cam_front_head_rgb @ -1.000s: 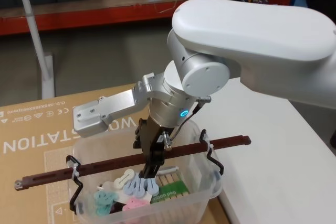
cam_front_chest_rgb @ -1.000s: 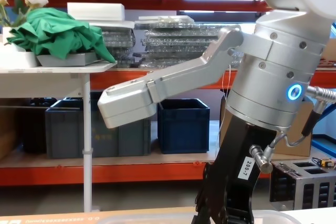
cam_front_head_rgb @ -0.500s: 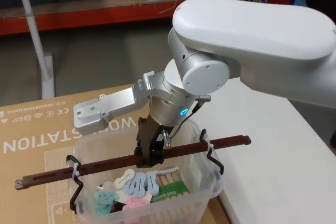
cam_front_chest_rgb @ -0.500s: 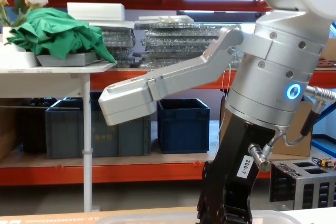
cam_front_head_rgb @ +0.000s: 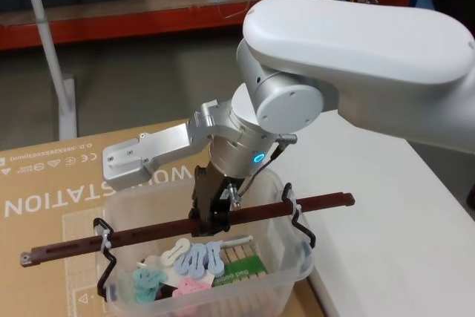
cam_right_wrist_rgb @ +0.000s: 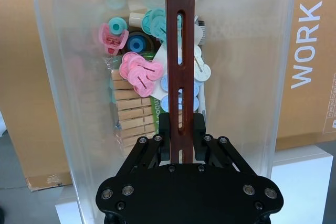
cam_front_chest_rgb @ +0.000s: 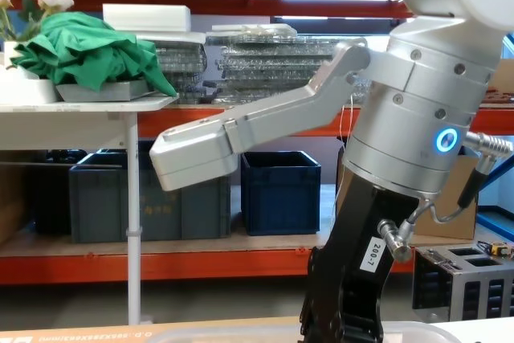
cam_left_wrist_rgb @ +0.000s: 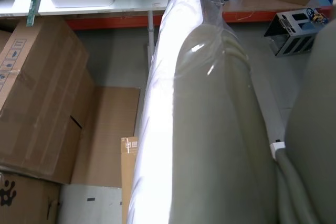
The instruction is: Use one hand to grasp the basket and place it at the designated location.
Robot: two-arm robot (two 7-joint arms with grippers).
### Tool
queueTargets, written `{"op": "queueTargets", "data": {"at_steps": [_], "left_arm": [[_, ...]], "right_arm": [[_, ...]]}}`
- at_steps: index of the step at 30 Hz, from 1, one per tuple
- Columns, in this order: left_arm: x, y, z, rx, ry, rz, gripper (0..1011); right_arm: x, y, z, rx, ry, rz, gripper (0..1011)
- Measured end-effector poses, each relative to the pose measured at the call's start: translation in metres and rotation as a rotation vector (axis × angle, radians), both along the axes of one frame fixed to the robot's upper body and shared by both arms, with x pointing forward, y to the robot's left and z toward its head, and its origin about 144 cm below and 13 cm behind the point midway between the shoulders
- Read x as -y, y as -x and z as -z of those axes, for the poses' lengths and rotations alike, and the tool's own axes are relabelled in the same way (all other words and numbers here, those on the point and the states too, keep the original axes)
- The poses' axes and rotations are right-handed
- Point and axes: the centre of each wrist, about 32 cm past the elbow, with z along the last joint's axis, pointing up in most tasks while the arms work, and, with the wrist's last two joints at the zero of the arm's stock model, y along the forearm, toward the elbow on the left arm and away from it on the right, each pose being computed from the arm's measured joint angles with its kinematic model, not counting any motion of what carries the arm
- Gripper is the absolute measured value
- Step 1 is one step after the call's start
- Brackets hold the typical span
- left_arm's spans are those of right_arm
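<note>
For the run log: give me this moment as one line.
phase: grasp | right claw: shut on handle, mid-bar | basket: at cardboard sheet edge, beside white table | contents: pastel clips, wooden pegs

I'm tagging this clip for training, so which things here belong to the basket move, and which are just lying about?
In the job: the basket, its bar handle, the right hand shut on that handle.
Lying about: the cardboard sheet below the basket, dark blue crates and green cloth in the room behind.
</note>
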Motion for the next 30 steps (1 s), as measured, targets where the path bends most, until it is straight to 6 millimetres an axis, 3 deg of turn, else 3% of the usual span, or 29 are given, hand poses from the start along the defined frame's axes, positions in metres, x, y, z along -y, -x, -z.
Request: {"op": "queueTargets", "data": {"at_steps": [20, 30], "left_arm": [[0.0, 0.0, 0.0, 0.0, 0.0, 0.0, 0], [0.0, 0.0, 0.0, 0.0, 0.0, 0.0, 0]], "right_arm": [[0.013, -0.015, -0.032, -0.008, -0.065, 0.06, 235], [0.029, -0.026, -0.052, -0.003, -0.097, 0.146, 235]]}}
